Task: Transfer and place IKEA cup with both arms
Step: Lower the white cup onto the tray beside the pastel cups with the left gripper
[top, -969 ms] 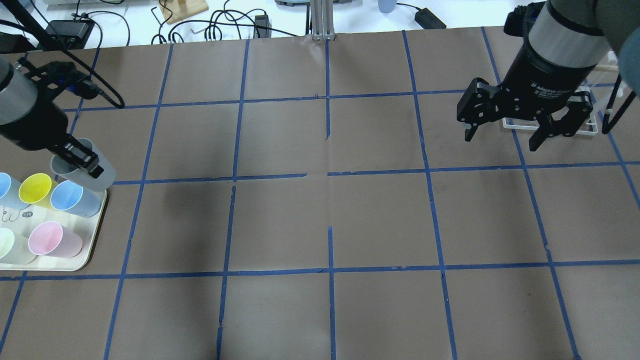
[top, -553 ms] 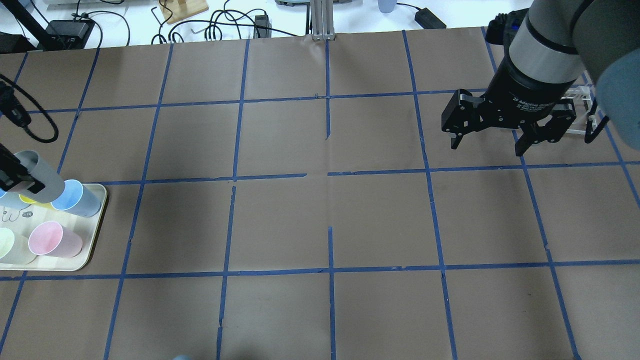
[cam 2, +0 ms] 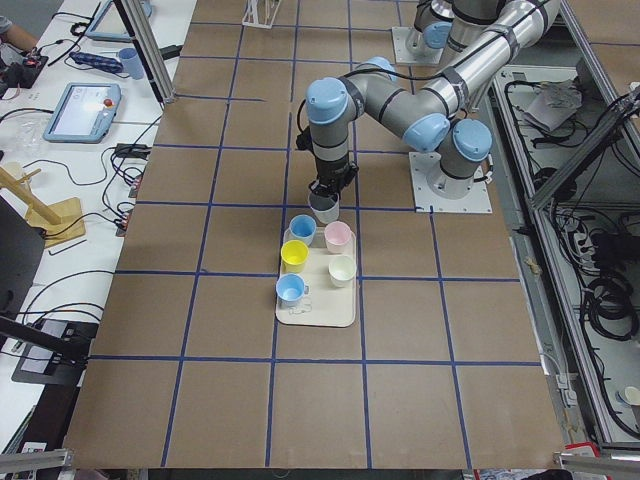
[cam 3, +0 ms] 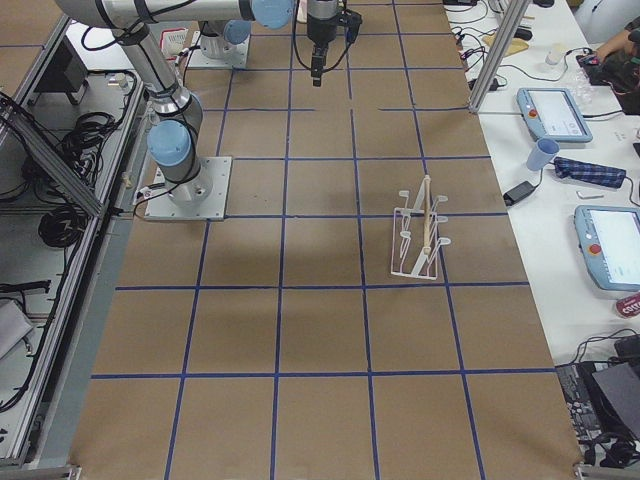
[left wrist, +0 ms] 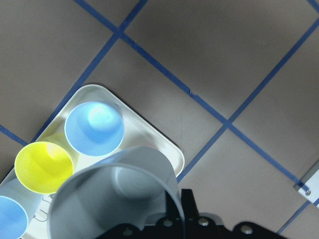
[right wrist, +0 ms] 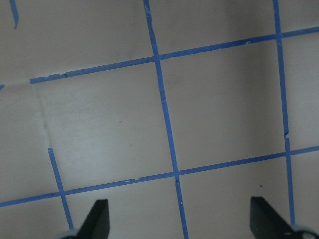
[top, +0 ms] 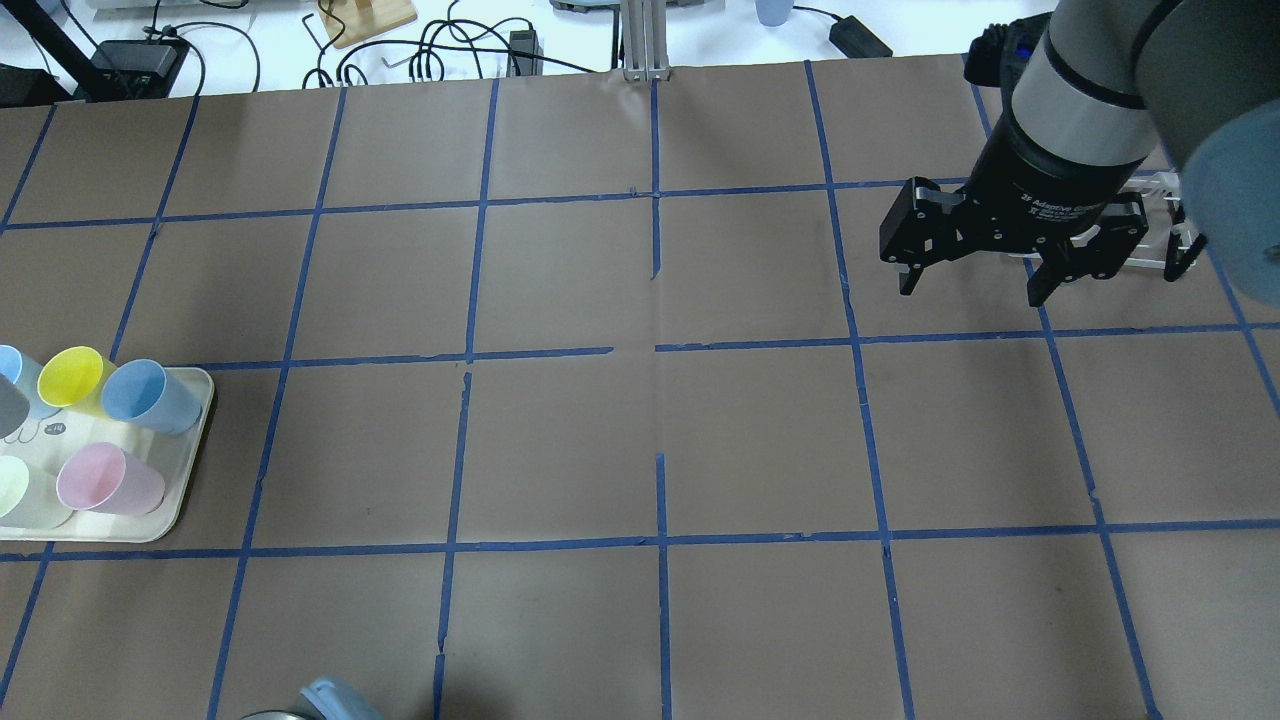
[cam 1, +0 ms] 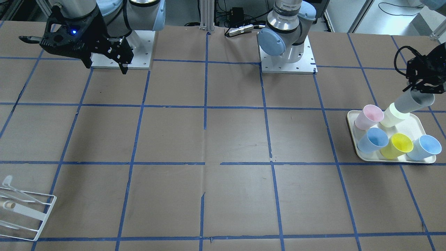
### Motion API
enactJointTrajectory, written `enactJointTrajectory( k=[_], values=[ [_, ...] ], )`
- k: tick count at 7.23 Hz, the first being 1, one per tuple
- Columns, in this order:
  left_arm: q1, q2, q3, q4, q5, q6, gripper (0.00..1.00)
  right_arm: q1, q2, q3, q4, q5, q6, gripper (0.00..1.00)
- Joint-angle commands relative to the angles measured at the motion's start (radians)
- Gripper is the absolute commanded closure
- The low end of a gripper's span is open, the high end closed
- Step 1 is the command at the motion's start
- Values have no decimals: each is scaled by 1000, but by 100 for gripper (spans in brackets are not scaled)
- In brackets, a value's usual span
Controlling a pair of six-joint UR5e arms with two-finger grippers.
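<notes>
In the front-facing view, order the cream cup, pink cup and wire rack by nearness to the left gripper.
1. Cream cup, on the tray, right by the left gripper.
2. Pink cup, next along the tray's robot-side row.
3. Wire rack, far off at the view's lower left.

Bright, even overhead light lit the counter [top: 760, 440], leaving only faint, soft shadows; the white desk [top: 285, 25] beyond glared; the near IKEA cup [left wrist: 124, 174] looked soft.

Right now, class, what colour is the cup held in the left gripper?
The IKEA cup is pale grey, seen best in the exterior front-facing view.
</notes>
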Motion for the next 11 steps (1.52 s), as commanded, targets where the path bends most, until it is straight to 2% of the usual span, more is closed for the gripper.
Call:
enactJointTrajectory(
  k=[1, 3, 5, 7, 8, 11],
  values=[
    [110, -54, 0, 80, -7, 249, 100, -23, 2, 1, -6, -1, -5, 0],
    [153, -117, 0, 223, -4, 455, 100, -51, 1, 4, 13, 9, -19, 0],
    [228, -194, -1, 280, -10, 570, 100, -51, -5, 4, 14, 20, -20, 0],
    [238, -264, 10, 308, -10, 606, 100, -45, -7, 4, 5, 65, -64, 0],
    [238, -300, 2, 358, -11, 611, 100, -43, -7, 4, 3, 63, -63, 0],
    [238, -372, 3, 363, -16, 598, 100, -45, -5, 4, 3, 48, -54, 0]
  ],
)
